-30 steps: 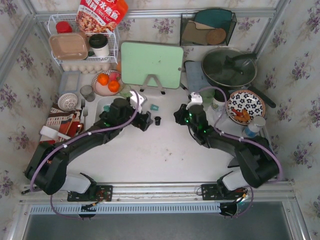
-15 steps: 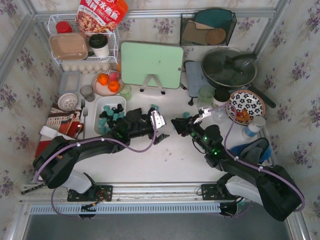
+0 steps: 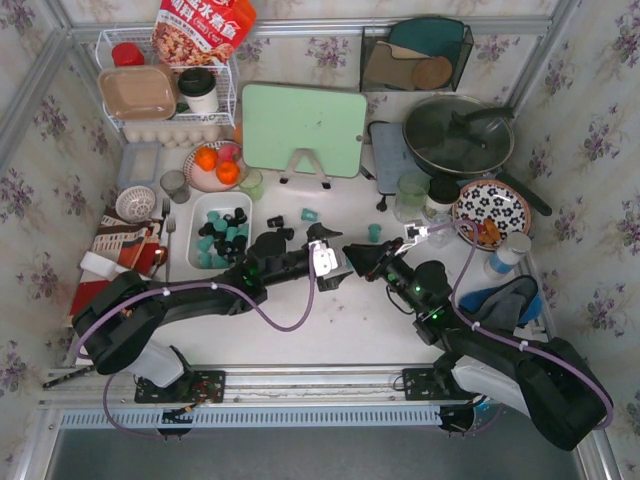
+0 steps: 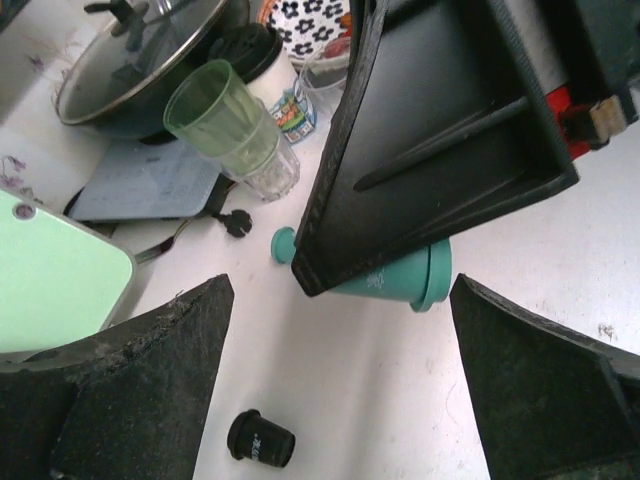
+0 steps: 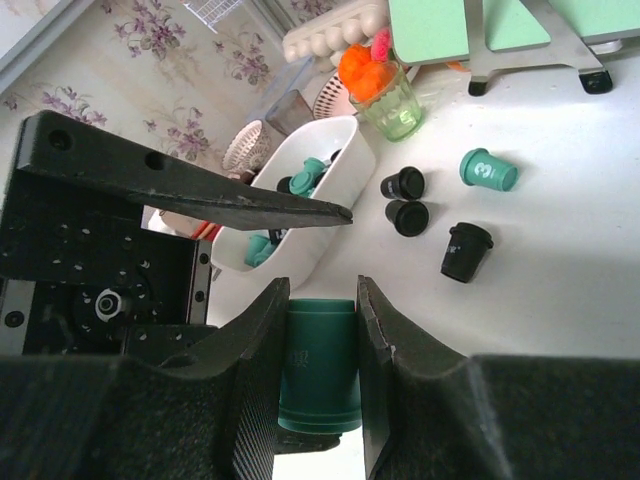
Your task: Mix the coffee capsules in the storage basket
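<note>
Right wrist: teal cup-shaped capsule (image 5: 318, 365)

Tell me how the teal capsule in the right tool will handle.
The teal capsule is probably stiff: its walls look undented in the right tool. Its taper might let it slip out. On its side it would likely roll in a curve.

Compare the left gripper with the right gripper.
The left gripper has its fingers spread wide and holds nothing; the right gripper is shut on a teal capsule. The left reaches in from the basket side, the right from the opposite side. Both hover well above mid-table, tips pointing at each other.
</note>
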Action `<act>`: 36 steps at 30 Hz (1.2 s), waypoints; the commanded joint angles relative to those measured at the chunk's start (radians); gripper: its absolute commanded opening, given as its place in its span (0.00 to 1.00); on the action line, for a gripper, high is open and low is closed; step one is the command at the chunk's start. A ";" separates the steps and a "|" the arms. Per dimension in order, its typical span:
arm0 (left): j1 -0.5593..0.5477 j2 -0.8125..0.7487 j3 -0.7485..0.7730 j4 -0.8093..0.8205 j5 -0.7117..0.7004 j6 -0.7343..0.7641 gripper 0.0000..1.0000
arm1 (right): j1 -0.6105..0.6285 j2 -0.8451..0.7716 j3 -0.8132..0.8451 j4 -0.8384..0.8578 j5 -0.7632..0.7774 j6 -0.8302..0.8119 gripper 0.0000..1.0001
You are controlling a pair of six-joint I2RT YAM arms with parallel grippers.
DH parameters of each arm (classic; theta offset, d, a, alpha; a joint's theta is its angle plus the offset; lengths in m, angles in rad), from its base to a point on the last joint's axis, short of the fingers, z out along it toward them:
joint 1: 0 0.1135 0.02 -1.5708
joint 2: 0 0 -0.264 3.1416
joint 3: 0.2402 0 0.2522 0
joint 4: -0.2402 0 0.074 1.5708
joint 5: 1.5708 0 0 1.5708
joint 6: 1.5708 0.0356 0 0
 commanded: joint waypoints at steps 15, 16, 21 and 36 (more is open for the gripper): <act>-0.044 0.003 -0.006 0.105 0.006 0.035 0.86 | 0.003 0.035 -0.008 0.095 -0.074 0.066 0.04; -0.045 0.004 -0.005 0.102 0.006 0.036 0.81 | 0.003 0.038 -0.008 0.093 -0.077 0.067 0.05; -0.046 0.001 -0.003 0.080 0.002 0.040 0.63 | 0.002 0.036 -0.009 0.090 -0.084 0.073 0.06; -0.046 -0.013 -0.015 0.052 -0.067 0.037 0.41 | 0.003 -0.036 0.060 -0.177 -0.062 0.046 0.53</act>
